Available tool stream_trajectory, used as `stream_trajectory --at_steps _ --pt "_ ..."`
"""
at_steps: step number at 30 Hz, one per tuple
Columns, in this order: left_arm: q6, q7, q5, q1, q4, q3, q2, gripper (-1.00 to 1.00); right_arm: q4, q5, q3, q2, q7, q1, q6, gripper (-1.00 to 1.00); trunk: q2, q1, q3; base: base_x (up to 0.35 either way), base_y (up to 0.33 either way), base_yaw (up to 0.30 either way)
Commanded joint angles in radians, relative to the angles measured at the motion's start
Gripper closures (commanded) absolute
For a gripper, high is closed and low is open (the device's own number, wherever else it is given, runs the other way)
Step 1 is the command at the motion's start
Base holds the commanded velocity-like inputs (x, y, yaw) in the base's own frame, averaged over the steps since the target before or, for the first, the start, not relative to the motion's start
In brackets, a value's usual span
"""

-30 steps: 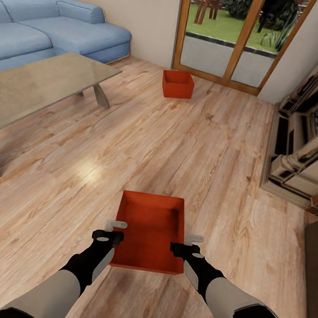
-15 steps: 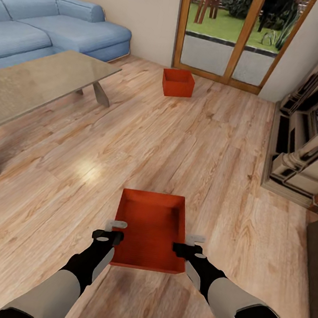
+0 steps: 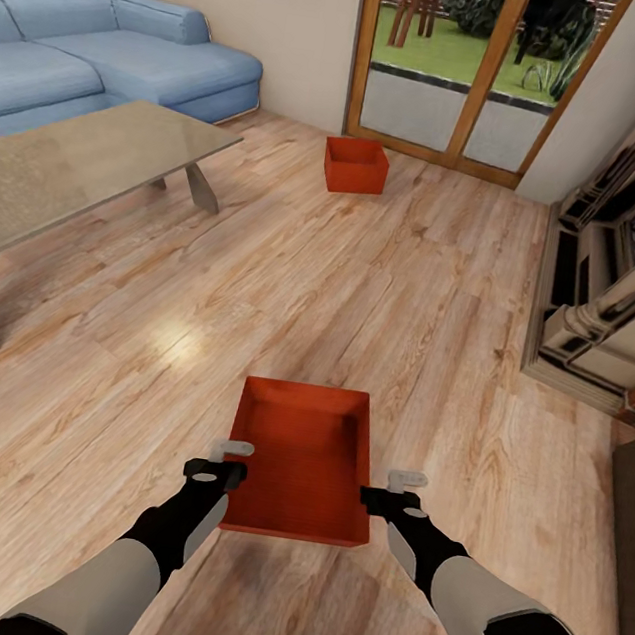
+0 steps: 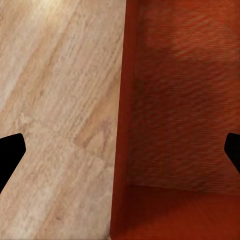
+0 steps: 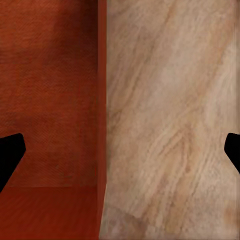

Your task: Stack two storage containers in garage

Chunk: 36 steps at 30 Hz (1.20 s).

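Near container (image 3: pixel 302 462) was flanked by both grippers, long axis running fwd between them. Left gripper (image 3: pixel 233 459) and right gripper (image 3: pixel 396 490): jaws apart, each straddling a side wall.

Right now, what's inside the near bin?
Nothing: the near bin shows a bare red bottom and walls. The left gripper and right gripper straddle its side walls. Under it, the floor is hidden.
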Motion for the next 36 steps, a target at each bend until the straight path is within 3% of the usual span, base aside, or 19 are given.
stream_trajectory --at_steps 1,15,36 --pt "0.005 0.008 0.008 0.000 -0.002 -0.007 0.001 -1.00 0.001 -0.010 0.009 0.001 -0.004 -0.001 -0.002 -1.00 0.000 0.000 -0.001 0.000 0.000 0.000" --pt "0.005 0.008 0.008 0.000 -0.002 -0.007 0.001 -1.00 0.001 -0.010 0.011 0.013 -0.004 -0.001 -0.003 -1.00 0.000 0.000 -0.001 0.000 0.000 0.000" --pt "0.004 0.008 0.008 0.000 -0.002 -0.007 0.001 -1.00 0.001 -0.010 0.007 0.009 -0.004 -0.001 -0.004 -1.00 0.000 0.000 -0.001 0.000 0.000 0.000"
